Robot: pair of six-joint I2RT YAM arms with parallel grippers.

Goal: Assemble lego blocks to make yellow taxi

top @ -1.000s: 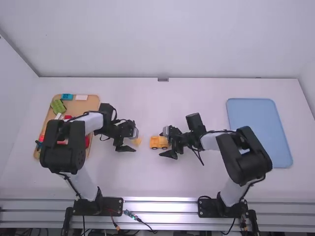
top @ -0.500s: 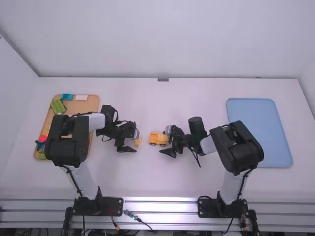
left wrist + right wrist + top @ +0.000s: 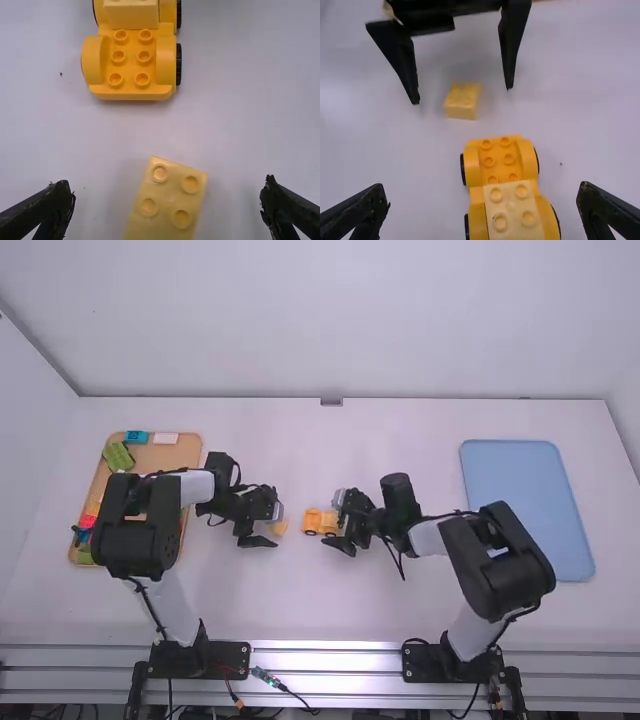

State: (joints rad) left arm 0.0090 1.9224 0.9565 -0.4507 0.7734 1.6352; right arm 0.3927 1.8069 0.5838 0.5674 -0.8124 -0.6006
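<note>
In the high view my left gripper (image 3: 270, 527) stands over a loose pale yellow brick (image 3: 280, 527), and my right gripper (image 3: 338, 524) is at the yellow wheeled car base (image 3: 313, 522). The left wrist view has the left gripper (image 3: 167, 212) open, its fingers on either side of the loose brick (image 3: 170, 202) without touching it. Beyond lies the car base (image 3: 131, 90), bare studs towards that brick. From the right wrist, the right gripper (image 3: 482, 212) is open around the base (image 3: 479, 215), whose other half carries a pale yellow block (image 3: 514, 217).
An orange-brown tray (image 3: 165, 455) at the left holds several coloured blocks, partly under the left arm. At the right lies a blue tray (image 3: 528, 510). The left gripper's black fingers stand close beyond the car base in the right wrist view.
The car base has shifted slightly away from the camera and turned a little. My right gripper has moved slightly with its arm. The left arm's elbow has shifted while its gripper has hardly moved.
</note>
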